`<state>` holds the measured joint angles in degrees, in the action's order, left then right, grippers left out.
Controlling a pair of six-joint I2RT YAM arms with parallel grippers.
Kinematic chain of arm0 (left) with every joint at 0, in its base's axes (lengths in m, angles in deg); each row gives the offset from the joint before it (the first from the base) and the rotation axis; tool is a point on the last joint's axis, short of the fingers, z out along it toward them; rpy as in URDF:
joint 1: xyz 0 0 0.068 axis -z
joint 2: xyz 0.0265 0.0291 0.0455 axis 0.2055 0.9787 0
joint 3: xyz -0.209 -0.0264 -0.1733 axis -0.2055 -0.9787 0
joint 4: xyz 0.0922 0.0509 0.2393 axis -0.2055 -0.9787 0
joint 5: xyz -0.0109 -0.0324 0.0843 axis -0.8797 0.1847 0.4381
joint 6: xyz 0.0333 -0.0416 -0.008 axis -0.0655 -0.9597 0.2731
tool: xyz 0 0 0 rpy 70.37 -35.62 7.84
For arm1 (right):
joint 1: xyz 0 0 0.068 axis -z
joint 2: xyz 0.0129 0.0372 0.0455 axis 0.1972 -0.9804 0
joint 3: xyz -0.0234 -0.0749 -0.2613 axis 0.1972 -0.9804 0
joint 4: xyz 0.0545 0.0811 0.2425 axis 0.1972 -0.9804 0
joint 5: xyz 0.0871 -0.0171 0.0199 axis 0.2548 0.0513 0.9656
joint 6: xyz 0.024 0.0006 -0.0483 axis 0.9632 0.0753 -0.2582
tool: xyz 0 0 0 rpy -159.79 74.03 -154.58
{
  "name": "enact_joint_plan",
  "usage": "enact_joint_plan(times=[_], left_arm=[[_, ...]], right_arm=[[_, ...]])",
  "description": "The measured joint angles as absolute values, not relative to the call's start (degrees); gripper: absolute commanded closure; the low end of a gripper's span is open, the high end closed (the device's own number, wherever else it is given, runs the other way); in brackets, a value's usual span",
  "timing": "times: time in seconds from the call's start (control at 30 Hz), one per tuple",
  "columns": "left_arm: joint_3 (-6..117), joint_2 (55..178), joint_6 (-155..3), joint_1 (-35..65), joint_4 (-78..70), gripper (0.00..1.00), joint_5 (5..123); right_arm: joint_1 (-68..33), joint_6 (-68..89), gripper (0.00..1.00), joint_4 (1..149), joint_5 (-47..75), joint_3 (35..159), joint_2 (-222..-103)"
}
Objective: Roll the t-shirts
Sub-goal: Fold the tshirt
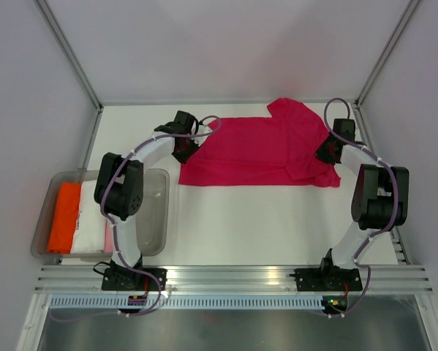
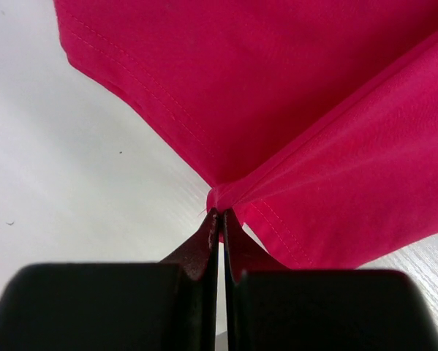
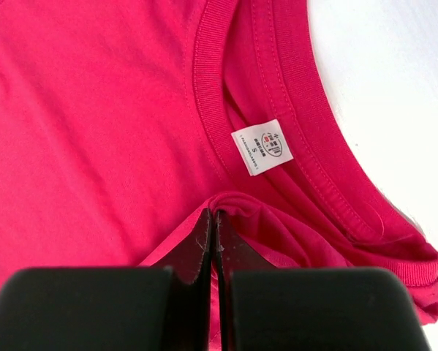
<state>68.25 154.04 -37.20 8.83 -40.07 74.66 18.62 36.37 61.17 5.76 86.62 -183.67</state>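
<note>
The deep magenta-red t-shirt lies spread across the far middle of the white table, hem to the left, collar to the right. My left gripper is shut on the shirt's left edge; in the left wrist view the cloth bunches at its tips. My right gripper is shut on a fold near the collar; the right wrist view shows the neckband and its white label just beyond my tips. Orange, white and pale pink t-shirts lie folded in a bin.
A clear plastic bin stands at the left edge of the table beside the left arm. Metal frame posts and white walls close in the back and sides. A rail runs along the near edge.
</note>
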Motion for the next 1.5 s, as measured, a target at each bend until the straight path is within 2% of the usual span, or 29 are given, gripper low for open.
enact_joint_plan(times=[0.23, 0.27, 0.3, 0.33, 0.37, 0.43, 0.5, 0.6, 0.7, 0.8, 0.83, 0.9, 1.03, 1.17, 1.27, 1.3, 1.33, 1.37, 1.4, 1.43, 1.47, 1.5], left_arm=[[68.59, 155.90, -37.20, 8.85, -40.09, 0.98, 75.80], [68.66, 155.92, -37.20, 8.85, -40.09, 0.98, 76.02], [68.77, 155.96, -37.22, 8.85, -40.09, 0.93, 76.30], [68.90, 156.07, -37.22, 8.85, -40.07, 0.86, 76.50], [69.03, 156.16, -37.22, 8.85, -40.07, 0.63, 76.74], [69.23, 156.27, -37.38, 8.85, -40.09, 0.53, 77.15], [69.25, 156.27, -37.66, 8.83, -40.15, 0.51, 77.70], [69.25, 156.18, -37.70, 8.83, -40.33, 0.51, 77.90], [69.10, 155.02, -37.68, 9.14, -40.63, 0.55, 77.61], [67.22, 151.61, -37.33, 10.21, -40.79, 0.55, 76.45], [66.61, 150.59, -37.14, 10.71, -41.05, 0.55, 76.10], [64.81, 148.12, -36.37, 12.42, -41.84, 0.51, 74.81], [61.49, 146.87, -35.06, 14.21, -42.99, 0.43, 72.04], [60.18, 149.51, -34.49, 14.10, -44.31, 0.41, 71.67], [60.18, 152.95, -34.49, 13.88, -44.24, 0.42, 71.60], [60.64, 153.27, -34.47, 13.88, -44.39, 0.44, 71.56], [60.79, 153.27, -34.45, 13.88, -43.76, 0.52, 71.45], [60.79, 153.47, -34.53, 13.88, -43.37, 0.58, 71.43], [60.88, 153.71, -34.53, 13.88, -43.37, 0.64, 71.27], [60.90, 153.78, -34.51, 13.88, -43.19, 0.81, 71.29], [60.94, 153.93, -34.64, 13.88, -42.82, 0.92, 71.27], [60.99, 154.06, -34.78, 13.90, -42.64, 0.97, 71.29]], right_arm=[[18.60, 36.13, 0.99, 61.22, 5.34, 87.76, -186.09], [18.60, 36.06, 0.92, 61.15, 5.37, 88.24, -186.70], [18.60, 35.98, 0.81, 61.15, 5.37, 88.74, -187.40], [18.60, 35.73, 0.58, 61.00, 5.37, 89.40, -188.08], [18.62, 35.45, 0.52, 60.47, 5.19, 90.38, -188.87], [18.60, 33.96, 0.42, 58.77, 3.99, 92.61, -190.09], [18.66, 32.78, 0.41, 56.61, 2.41, 94.64, -190.35], [19.41, 31.73, 0.44, 54.16, 1.26, 96.33, -188.87], [21.85, 31.19, 0.60, 51.14, 1.26, 95.98, -185.15], [24.89, 31.06, 0.73, 50.07, 1.34, 92.59, -179.40], [25.85, 30.99, 0.73, 49.76, 1.26, 90.91, -177.33], [26.79, 31.21, 0.72, 49.28, 1.26, 87.34, -173.76], [26.86, 31.45, 0.60, 48.74, 2.17, 82.01, -171.73], [27.14, 31.71, 0.53, 48.87, 3.46, 79.43, -173.85], [27.34, 32.17, 0.53, 49.85, 3.57, 78.49, -176.45], [27.36, 32.24, 0.56, 50.38, 3.53, 78.19, -177.33], [27.41, 32.30, 0.59, 50.92, 3.53, 77.86, -178.20], [27.47, 32.33, 0.71, 51.36, 3.53, 77.51, -178.94], [27.56, 32.33, 0.79, 51.53, 3.33, 77.46, -179.23], [27.80, 32.46, 0.87, 52.65, 3.25, 77.38, -179.25], [28.11, 32.65, 0.99, 53.44, 3.16, 77.01, -179.36], [28.39, 33.48, 1.00, 54.66, 3.22, 76.26, -179.12]])
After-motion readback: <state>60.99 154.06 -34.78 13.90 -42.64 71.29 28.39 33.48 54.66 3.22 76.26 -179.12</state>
